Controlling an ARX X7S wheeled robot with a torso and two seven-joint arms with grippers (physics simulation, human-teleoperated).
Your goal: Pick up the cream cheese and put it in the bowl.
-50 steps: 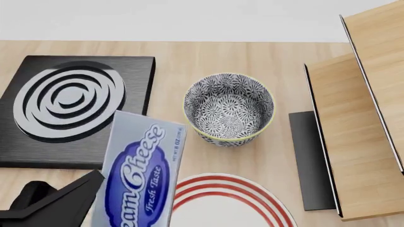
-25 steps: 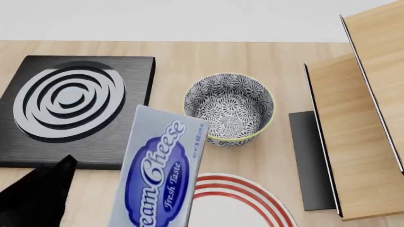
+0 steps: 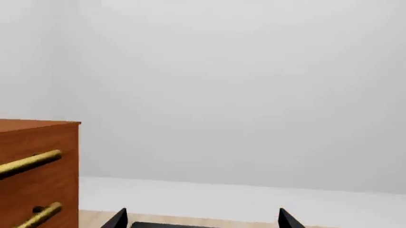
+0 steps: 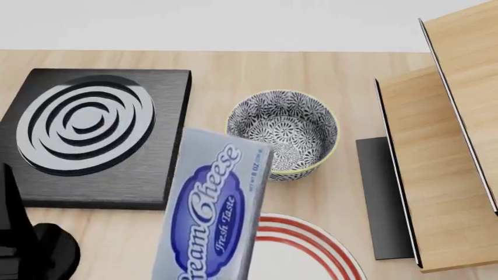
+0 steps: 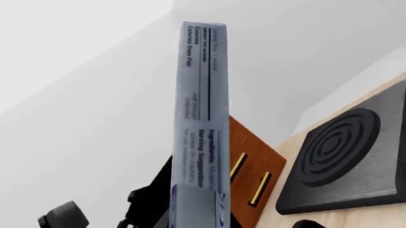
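Head view: cream cheese (image 4: pixel 211 213) aloft before the bowl (image 4: pixel 283 133); gripping fingers unseen, state unclear.

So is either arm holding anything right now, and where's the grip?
The cream cheese is up off the table, apparently carried by the right arm. The grip is at its lower end, out of view.

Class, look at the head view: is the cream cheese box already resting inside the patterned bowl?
No. The cream cheese is held up in front of the bowl, whose inside shows empty.

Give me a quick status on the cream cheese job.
Cream cheese airborne near the bowl, apparently right-held, grip unseen. Left gripper apparently open, empty. Bowl empty; red-ringed plate below the box.
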